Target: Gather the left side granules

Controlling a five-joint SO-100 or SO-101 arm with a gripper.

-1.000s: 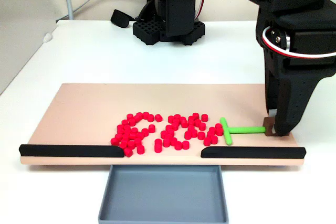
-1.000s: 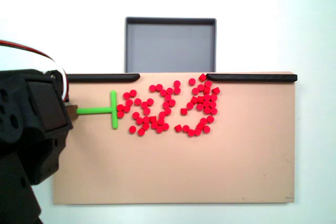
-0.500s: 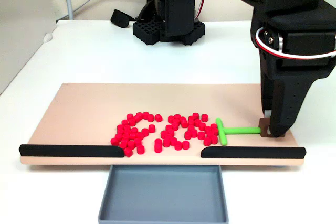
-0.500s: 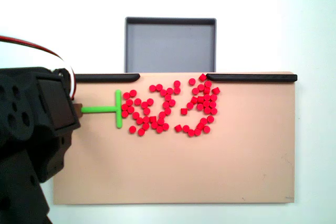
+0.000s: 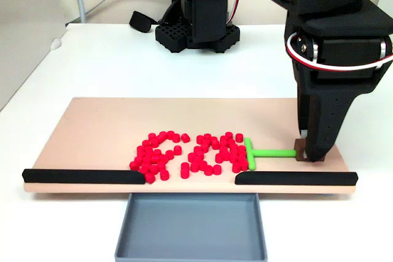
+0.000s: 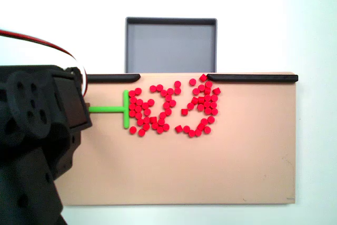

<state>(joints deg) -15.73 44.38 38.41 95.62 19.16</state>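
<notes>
The black plastic gripper (image 5: 309,153) comes down at the right of a fixed view, its tip clamped on the small brown block at the end of the bright green T-shaped plastic pusher (image 5: 261,153). The pusher's crossbar is pressed against the right edge of the tiny glossy red cylindrical granules (image 5: 190,151), which sit in a bumpy cluster mid-frame on the smooth tan rectangular board (image 5: 98,127). Two matte black strips (image 5: 83,176) line the board's bottom edge, with a gap between them right above the shallow grey rectangular tray (image 5: 191,228).
</notes>
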